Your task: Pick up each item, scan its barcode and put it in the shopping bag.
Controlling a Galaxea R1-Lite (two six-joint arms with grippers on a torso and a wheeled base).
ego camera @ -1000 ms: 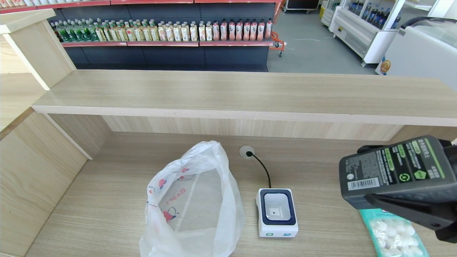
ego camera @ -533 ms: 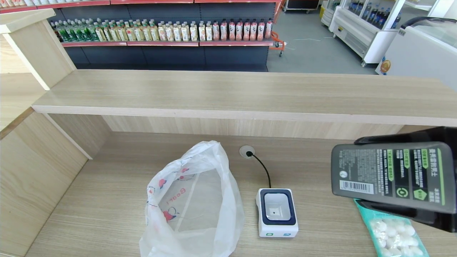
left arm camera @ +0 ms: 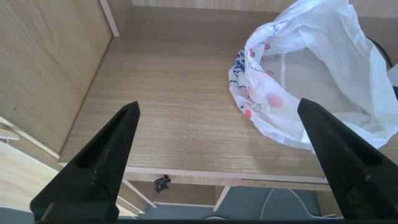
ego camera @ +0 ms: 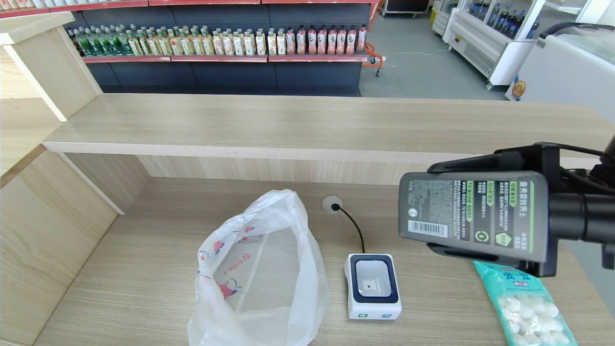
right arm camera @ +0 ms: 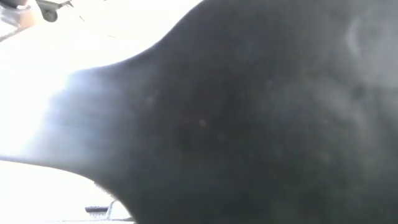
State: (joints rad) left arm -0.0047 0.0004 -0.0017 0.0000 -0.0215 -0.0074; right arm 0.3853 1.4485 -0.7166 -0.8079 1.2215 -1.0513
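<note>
My right gripper (ego camera: 473, 211) is shut on a dark grey bottle (ego camera: 473, 216), held on its side above the counter, to the right of and above the scanner (ego camera: 372, 286). Its barcode label faces up toward the head camera. In the right wrist view the dark bottle (right arm camera: 261, 124) sits right against the lens. The white plastic shopping bag (ego camera: 262, 274) stands open to the left of the scanner. My left gripper (left arm camera: 217, 162) is open, hanging over the counter's near left edge beside the shopping bag (left arm camera: 311, 74).
A teal pack of white cotton balls (ego camera: 526, 307) lies on the counter at the right, below the held bottle. The scanner's black cable (ego camera: 350, 223) runs to a grommet behind it. A raised wooden ledge (ego camera: 312, 125) borders the back and a side panel (ego camera: 48, 230) closes the left.
My right gripper has carried the dark bottle up and to the left, toward the scanner, levelling it out. The bag, scanner and cotton pack have stayed put.
</note>
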